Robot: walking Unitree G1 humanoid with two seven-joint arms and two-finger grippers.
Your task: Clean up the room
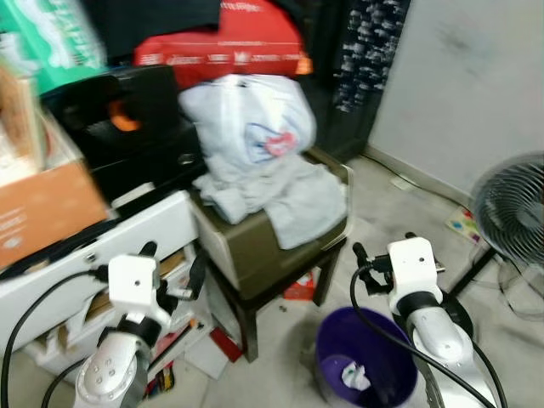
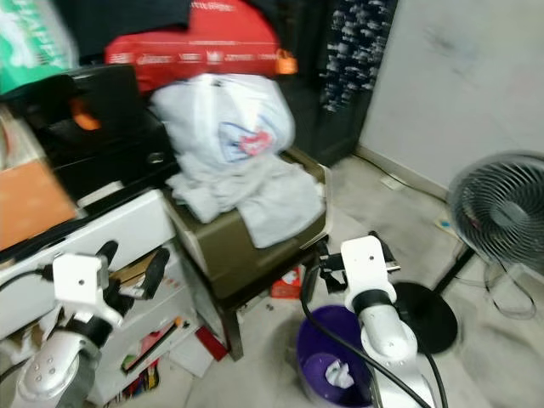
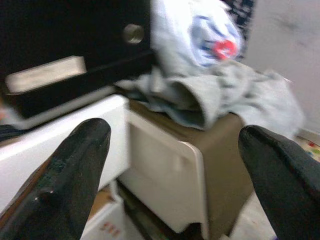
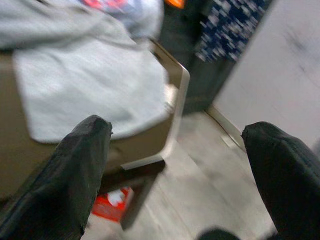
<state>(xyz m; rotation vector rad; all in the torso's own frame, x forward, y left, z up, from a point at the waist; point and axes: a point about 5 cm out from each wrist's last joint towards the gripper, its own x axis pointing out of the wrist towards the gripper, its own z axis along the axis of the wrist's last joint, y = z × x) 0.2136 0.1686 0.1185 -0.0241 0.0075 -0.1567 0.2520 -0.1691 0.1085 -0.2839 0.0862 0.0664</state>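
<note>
A grey garment (image 1: 280,200) lies crumpled over an olive-and-cream box (image 1: 255,246) that rests on a low dark stool (image 1: 280,293). A white plastic bag (image 1: 251,119) with a red and blue print sits on top of the garment. On the floor by my right arm stands a purple bin (image 1: 364,357) with a crumpled white scrap (image 1: 355,376) inside. My left gripper (image 1: 174,265) is open, low at the left, in front of the white drawer unit (image 1: 127,242). My right gripper (image 1: 382,252) is open above the bin, beside the stool. Both wrist views face the box and garment (image 3: 210,97).
A black case (image 1: 127,127) and a red flat box (image 1: 221,47) are stacked at the back left, with a cardboard box (image 1: 42,200) beside them. A floor fan (image 1: 510,212) stands on the right. Red packaging (image 1: 299,289) lies under the stool. Papers litter the floor at lower left.
</note>
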